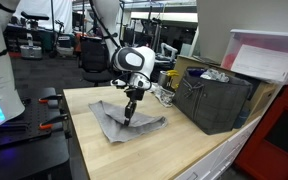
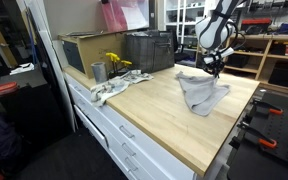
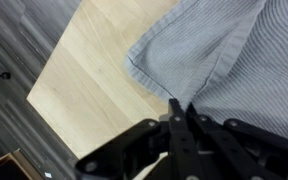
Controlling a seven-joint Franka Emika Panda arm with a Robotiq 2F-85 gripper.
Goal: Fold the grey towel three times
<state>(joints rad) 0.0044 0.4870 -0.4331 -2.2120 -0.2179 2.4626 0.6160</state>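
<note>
The grey towel (image 1: pixel 116 124) lies rumpled on the wooden table (image 1: pixel 184 140), with one part drawn up into a peak under my gripper (image 1: pixel 130 114). In an exterior view the towel (image 2: pixel 202 93) hangs from the gripper (image 2: pixel 216 68) near the table's far end. In the wrist view the black fingers meet at the gripper's tip (image 3: pixel 180 106), shut on a fold of the striped-weave towel (image 3: pixel 224 50). A hemmed corner of the towel lies to the left of the fingers. The pinched part itself is hidden between the jaws.
A dark grey fabric bin (image 1: pixel 216 98) stands on the table beside the towel, seen too at the back (image 2: pixel 149 50). A metal cup (image 2: pixel 98 72), yellow objects (image 2: pixel 115 62) and a white rag (image 2: pixel 110 90) sit near a cardboard box (image 2: pixel 82 50). The floor lies past the table's edge (image 3: pixel 44 95).
</note>
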